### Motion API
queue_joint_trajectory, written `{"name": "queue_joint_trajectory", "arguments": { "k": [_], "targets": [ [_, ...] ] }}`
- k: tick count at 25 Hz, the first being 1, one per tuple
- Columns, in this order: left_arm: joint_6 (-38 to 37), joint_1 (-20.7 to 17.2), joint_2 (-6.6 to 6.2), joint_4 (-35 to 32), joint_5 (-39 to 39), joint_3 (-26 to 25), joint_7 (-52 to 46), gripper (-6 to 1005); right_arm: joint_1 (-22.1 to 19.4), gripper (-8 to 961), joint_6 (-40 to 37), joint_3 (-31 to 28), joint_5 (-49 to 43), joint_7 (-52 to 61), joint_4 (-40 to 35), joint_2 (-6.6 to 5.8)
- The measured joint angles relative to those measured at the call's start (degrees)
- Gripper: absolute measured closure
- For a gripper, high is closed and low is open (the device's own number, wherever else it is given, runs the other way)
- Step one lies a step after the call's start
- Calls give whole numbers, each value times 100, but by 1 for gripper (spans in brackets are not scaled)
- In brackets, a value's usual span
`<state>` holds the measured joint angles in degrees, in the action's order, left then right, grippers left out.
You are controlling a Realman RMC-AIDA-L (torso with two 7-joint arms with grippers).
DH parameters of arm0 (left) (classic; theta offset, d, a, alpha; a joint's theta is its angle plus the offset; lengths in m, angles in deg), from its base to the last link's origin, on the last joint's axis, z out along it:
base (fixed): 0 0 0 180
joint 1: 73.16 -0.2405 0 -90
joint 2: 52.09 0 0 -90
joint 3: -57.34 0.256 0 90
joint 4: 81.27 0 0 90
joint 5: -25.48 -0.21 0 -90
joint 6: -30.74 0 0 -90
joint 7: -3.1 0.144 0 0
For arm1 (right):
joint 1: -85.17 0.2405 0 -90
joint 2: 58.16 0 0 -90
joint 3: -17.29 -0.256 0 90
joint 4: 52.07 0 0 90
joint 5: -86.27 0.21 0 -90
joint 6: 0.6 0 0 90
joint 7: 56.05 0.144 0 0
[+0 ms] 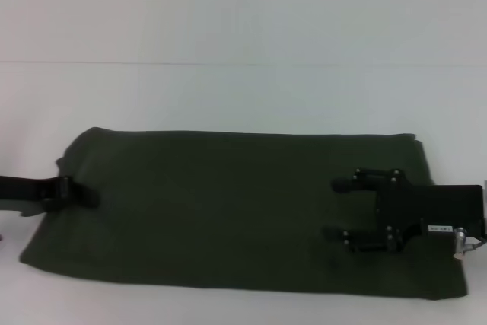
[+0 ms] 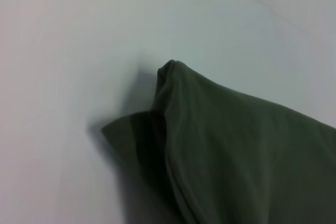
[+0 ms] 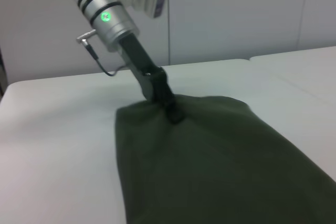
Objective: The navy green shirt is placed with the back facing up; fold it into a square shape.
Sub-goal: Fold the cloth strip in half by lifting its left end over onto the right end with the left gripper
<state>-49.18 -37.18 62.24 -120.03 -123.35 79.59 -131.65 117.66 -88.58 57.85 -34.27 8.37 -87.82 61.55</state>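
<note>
Two grippers sit at opposite ends of the navy green shirt (image 1: pixel 228 211) in the head view. The shirt lies as a long, plain dark band across the white table (image 1: pixel 243 97), already folded lengthwise. At nine o'clock the left gripper (image 1: pixel 85 197) reaches in low from the frame edge, its tip on the shirt's end; its jaws are closed on the cloth there. At three o'clock the right gripper (image 1: pixel 338 209) lies level over the cloth, pointing toward nine o'clock, jaws apart with nothing between them.

Left wrist view: only a raised corner of the shirt (image 2: pixel 231 150) shows, layers stacked, lifted off the table (image 2: pixel 68 51).

Right wrist view: the left gripper (image 3: pixel 175 114) slants steeply down from eleven o'clock, its silver forearm above, tip pressed into the bunched far edge of the shirt (image 3: pixel 210 166).
</note>
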Motion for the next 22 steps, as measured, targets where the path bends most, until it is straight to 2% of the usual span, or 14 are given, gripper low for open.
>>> {"name": "queue_joint_trajectory", "arguments": {
  "k": [5,9,15,22],
  "targets": [
    [-183,-135,-134,-469,-213,-129,-63,886,-227,113,-97,-240,0,0,-196,-5],
    [-460,-101,-229,-696,-454,-375,-99,887,-340,113,-154,-419,-1,0,-257,-2],
    [-714,-20,-278,-828,-475,-407,-303,887,-377,112,-155,-466,-3,0,-260,7],
    [-1478,160,-297,-986,93,-546,-760,886,-422,112,-100,-583,-4,0,-216,12]
  ]
}}
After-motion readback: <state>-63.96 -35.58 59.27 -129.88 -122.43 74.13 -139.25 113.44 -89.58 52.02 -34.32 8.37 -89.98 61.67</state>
